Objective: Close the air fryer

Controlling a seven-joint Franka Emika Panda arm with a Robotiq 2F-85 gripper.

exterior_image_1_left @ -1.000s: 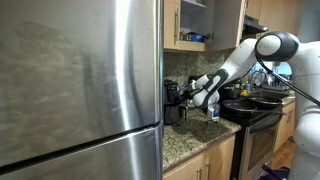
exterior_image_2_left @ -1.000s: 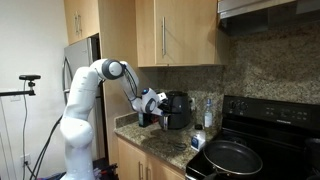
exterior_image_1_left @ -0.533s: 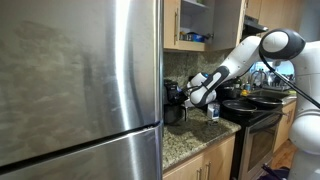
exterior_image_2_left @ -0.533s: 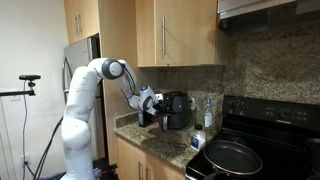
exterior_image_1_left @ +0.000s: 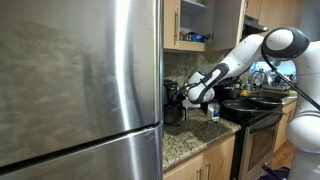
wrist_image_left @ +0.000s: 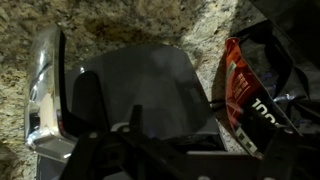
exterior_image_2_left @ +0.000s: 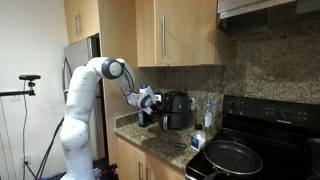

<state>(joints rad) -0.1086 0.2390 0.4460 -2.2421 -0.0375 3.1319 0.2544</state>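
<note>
The air fryer (exterior_image_1_left: 173, 101) is a small black box on the granite counter beside the fridge; it also shows in an exterior view (exterior_image_2_left: 179, 108). My gripper (exterior_image_1_left: 193, 96) is right at its front, also seen in an exterior view (exterior_image_2_left: 149, 106). In the wrist view the air fryer's dark rounded body (wrist_image_left: 150, 85) fills the middle, between my gripper's dark fingers (wrist_image_left: 190, 135), which look spread apart and hold nothing. Whether the basket is fully in is hidden by the gripper.
A large steel fridge (exterior_image_1_left: 80, 90) stands close beside the fryer. A black stove with pans (exterior_image_2_left: 235, 155) is on the far side. A clear bottle (exterior_image_2_left: 208, 112) stands by the fryer. A red bag (wrist_image_left: 240, 80) lies on the counter next to it.
My gripper has shifted slightly closer to the air fryer's front. Nothing else has moved.
</note>
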